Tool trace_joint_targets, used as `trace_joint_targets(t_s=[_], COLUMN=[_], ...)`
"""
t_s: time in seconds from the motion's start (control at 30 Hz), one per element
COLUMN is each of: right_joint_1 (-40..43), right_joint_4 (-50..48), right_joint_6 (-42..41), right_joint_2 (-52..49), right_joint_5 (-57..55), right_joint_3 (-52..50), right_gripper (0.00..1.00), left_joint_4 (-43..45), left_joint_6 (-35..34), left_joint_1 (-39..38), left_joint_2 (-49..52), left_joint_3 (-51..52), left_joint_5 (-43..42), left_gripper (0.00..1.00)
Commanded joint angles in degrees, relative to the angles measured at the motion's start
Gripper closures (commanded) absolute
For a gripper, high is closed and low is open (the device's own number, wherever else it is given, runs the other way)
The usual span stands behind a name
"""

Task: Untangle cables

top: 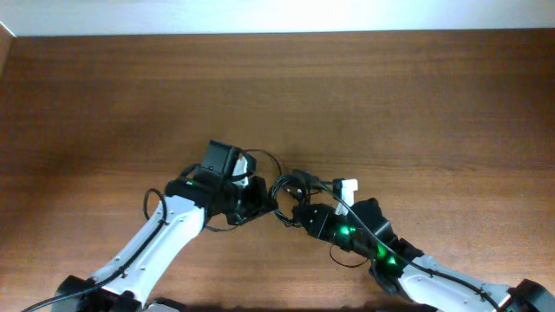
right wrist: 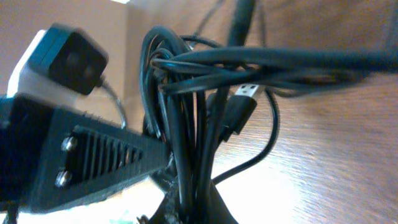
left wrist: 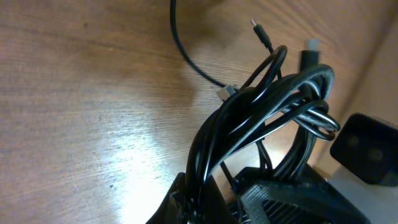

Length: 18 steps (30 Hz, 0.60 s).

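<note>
The left fingers [top: 250, 198] and right fingers [top: 303, 215] are each pinching the cables [top: 284, 184] shut from opposite sides, seemingly tensioning them so loops can pull free.

Overhead, the cables [top: 286, 186] are too small to count or trace. At the cables' lower end, both the left tool [left wrist: 198, 208] and the right tool [right wrist: 186, 208] are cut by the picture's edge, grip unclear; strands there blur.
</note>
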<state>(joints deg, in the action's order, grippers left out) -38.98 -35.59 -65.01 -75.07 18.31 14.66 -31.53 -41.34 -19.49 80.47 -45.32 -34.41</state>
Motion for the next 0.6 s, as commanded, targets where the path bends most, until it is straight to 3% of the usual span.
trace_joint_targets(t_s=[0.0, 0.13, 0.23, 0.4, 0.5, 0.53, 0.57], right_joint_1=[2.9, 6.6, 6.7, 6.6, 4.3, 3.5, 3.3], right_joint_4=[-4.5, -8.6, -14.6, -23.9, -23.8, -23.6, -22.7], right_joint_6=[13.0, 22.7, 23.7, 23.7, 23.7, 23.7, 23.7], right_joint_2=[-0.2, -0.2, -0.2, -0.2, -0.2, -0.2, -0.2], right_joint_5=[14.5, 29.8, 37.7, 45.2, 47.7, 47.4, 47.0], right_joint_3=[0.0, 0.0, 0.0, 0.0, 0.0, 0.0, 0.0], right_gripper=[0.96, 0.96, 0.96, 0.96, 0.95, 0.91, 0.8], left_joint_4=[0.9, 1.1, 1.1, 4.8, 7.4, 8.6, 10.2], left_joint_6=[8.7, 8.2, 2.1, 0.0, -7.8, -9.3, -9.9], left_joint_1=[7.8, 18.5, 20.6, 13.6, 7.1, 5.2, 3.3], left_joint_2=[-1.5, -1.5, -1.5, -1.5, -1.5, -1.5, -1.5], left_joint_3=[-1.0, -1.0, -0.9, -0.9, -0.9, -0.9, -0.9], left_joint_5=[-6.3, -6.3, -6.3, -4.1, 2.2, 3.8, 5.7], left_gripper=[1.0, 1.0, 1.0, 1.0, 1.0, 1.0, 1.0])
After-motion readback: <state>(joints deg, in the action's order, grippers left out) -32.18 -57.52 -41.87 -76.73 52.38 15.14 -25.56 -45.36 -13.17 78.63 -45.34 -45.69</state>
